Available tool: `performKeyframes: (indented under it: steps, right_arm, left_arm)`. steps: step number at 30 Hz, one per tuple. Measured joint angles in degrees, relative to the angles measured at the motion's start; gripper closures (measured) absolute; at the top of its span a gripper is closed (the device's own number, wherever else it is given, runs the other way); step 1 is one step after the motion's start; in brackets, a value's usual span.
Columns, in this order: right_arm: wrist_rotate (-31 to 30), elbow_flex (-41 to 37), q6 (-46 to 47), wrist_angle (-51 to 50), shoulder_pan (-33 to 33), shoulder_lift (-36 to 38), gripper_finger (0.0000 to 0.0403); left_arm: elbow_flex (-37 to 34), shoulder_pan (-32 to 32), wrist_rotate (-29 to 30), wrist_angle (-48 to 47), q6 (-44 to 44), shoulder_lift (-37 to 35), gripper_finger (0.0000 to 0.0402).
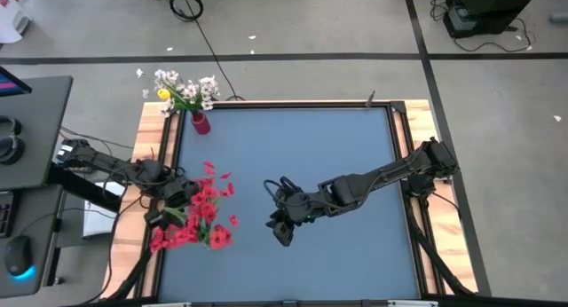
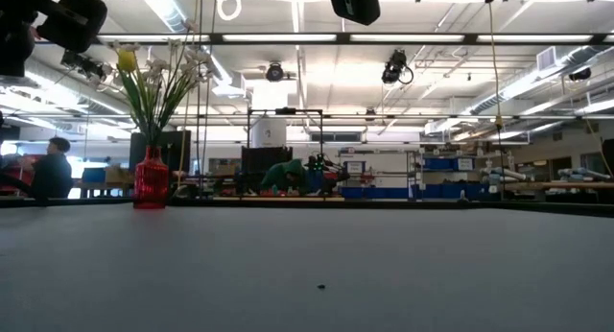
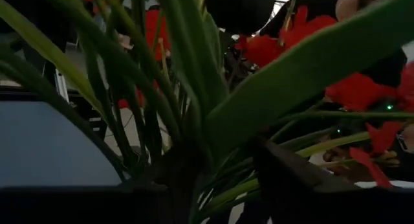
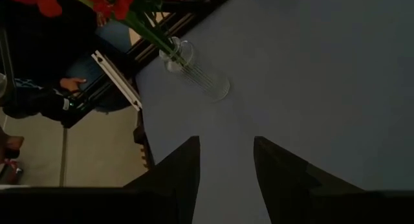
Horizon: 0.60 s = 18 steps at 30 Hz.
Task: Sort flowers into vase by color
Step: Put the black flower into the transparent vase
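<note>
At the far left corner of the bench (image 1: 293, 165) a red vase (image 1: 201, 122) already holds white and yellow flowers (image 1: 185, 90), standing upright. Nearer along the left edge, the left tool (image 1: 184, 199) sits right in among the stems of the red flowers (image 1: 202, 216), which stand in a clear glass vase (image 4: 194, 70); the left wrist view is filled with leaves and stems pressed close against its fingers (image 3: 304, 185). Those fingers are parted, not clamped on a stem. This looks like the placing of a red sprig into the clear vase, or just letting go of it. Next, I judge, the left tool should lift straight up clear of the bunch without dragging stems out or tipping the vase. The right tool (image 1: 282, 216) hangs over the middle of the bench, just beside the red bunch, fingers (image 4: 171, 179) spread apart and holding nothing, waiting.
</note>
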State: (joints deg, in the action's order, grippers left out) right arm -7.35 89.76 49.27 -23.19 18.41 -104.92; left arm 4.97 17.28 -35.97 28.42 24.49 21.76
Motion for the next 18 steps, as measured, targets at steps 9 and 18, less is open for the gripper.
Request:
performKeyframes:
  steps: [9, 18]
  right_arm:
    - [1.49, 0.00, -1.32, -0.13, -0.04, 0.02, 0.0249]
    - [2.05, 0.02, -1.91, -0.84, -0.04, 0.02, 0.0249]
  left_arm:
    - [1.63, 0.00, -1.46, -2.88, -1.28, 0.00, 0.0205]
    - [13.75, 0.00, -0.96, -30.02, -12.13, 0.00, 0.0205]
